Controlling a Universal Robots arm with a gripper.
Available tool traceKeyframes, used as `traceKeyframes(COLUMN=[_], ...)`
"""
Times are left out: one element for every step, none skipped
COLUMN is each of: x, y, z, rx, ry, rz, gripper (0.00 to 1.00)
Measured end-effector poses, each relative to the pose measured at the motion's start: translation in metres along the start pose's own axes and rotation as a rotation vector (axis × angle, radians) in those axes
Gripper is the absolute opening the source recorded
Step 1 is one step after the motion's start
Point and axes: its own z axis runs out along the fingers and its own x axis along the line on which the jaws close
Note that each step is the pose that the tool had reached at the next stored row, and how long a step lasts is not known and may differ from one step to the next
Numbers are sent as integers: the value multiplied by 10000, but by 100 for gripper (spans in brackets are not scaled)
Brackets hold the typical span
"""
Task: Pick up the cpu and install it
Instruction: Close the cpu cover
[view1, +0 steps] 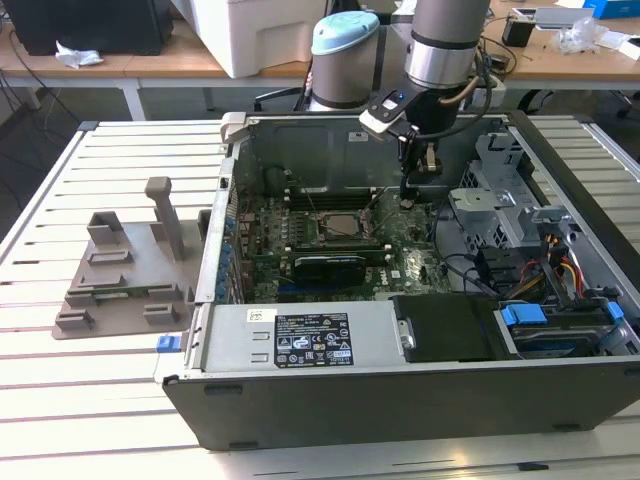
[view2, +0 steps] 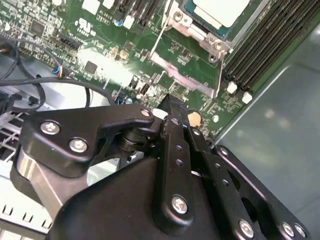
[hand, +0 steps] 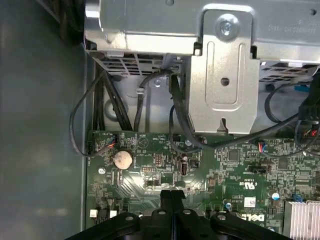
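Hovering shut and empty, the gripper (hand: 171, 193) has the cpu (view2: 222, 9) near its tips — likely light, fragile; hold by edges.

Behind the pale slatted bench (view1: 100, 400) stand wooden desks (view1: 190, 62) carrying a white box (view1: 255, 35) and a black case (view1: 90, 25).

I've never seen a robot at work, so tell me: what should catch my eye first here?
An open computer case lies on the slatted table, and the arm reaches into it, jaws shut just over the green board. The cpu sits in its socket mid-board, and a grey fixture stands outside the case at the exterior view's left.
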Motion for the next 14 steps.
traceKeyframes(x=[1,2,2,3,4,5,5,6,7,7,8,8,9,9], y=[-17,-46,-65,-100,-140,-168,-194,-213,-228,-247,-269,-285,-301,-311], z=[8,17,19,20,21,21,21,23,24,24,25,26,26,27], rx=[0,0,0,0,0,0,0,0,-1,0,-1,-1,0,-1], ry=[0,3,2,1,1,1,0,3,2,1,1,2,1,3], rz=[0,1,2,0,2,1,1,2,2,1,1,1,2,1], gripper=[11,11,11,11,11,11,11,11,11,11,11,11,11,11])
